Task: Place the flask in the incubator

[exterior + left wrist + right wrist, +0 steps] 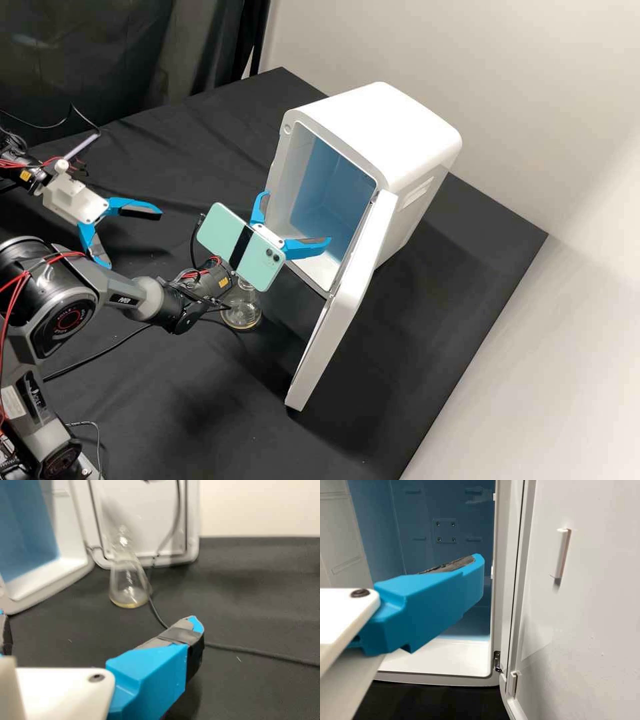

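A clear glass conical flask (241, 310) stands upright on the black bench just in front of the incubator, seen also from the left wrist as the flask (127, 577). The white incubator (400, 140) has a blue inside (440, 525) and its door (347, 287) hangs wide open. My right gripper (296, 217) is open and empty at the incubator's mouth, above and beyond the flask; one blue finger (430, 600) points into the chamber. My left gripper (133, 239) is open and empty, well to the left of the flask, with its finger (165, 665) pointing toward it.
A thin black cable (230, 647) runs across the bench past the flask. The open door (580, 605) stands close beside the right gripper. Bare black bench (200, 400) lies in front of the flask; the bench edge (467, 373) falls off at the right.
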Controlling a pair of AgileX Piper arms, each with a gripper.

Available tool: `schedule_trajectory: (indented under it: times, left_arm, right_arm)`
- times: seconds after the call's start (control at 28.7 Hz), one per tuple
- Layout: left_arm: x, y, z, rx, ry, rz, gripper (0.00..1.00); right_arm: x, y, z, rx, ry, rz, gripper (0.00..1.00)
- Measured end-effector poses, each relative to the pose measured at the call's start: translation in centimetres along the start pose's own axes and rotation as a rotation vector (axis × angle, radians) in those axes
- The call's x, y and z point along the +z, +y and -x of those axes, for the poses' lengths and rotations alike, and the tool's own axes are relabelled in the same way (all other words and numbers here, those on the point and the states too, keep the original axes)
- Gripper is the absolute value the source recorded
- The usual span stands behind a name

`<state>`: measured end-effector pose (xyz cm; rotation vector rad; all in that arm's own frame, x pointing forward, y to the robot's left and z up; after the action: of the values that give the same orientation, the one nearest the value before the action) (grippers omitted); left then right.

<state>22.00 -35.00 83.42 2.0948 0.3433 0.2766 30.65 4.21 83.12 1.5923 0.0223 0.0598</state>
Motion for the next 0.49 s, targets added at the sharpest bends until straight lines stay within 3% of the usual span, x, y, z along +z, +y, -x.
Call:
schedule_trajectory:
  times: [0.07, 0.49]
  left_arm:
    - [-0.27, 0.34, 0.10, 0.019, 0.012, 0.009, 1.00]
    - [-0.34, 0.24, 0.24, 0.015, 0.016, 0.011, 1.00]
  right_arm:
    - [0.00, 0.00, 0.00, 0.000, 0.000, 0.000, 1.00]
    - [0.10, -0.11, 0.22, 0.002, 0.002, 0.000, 1.00]
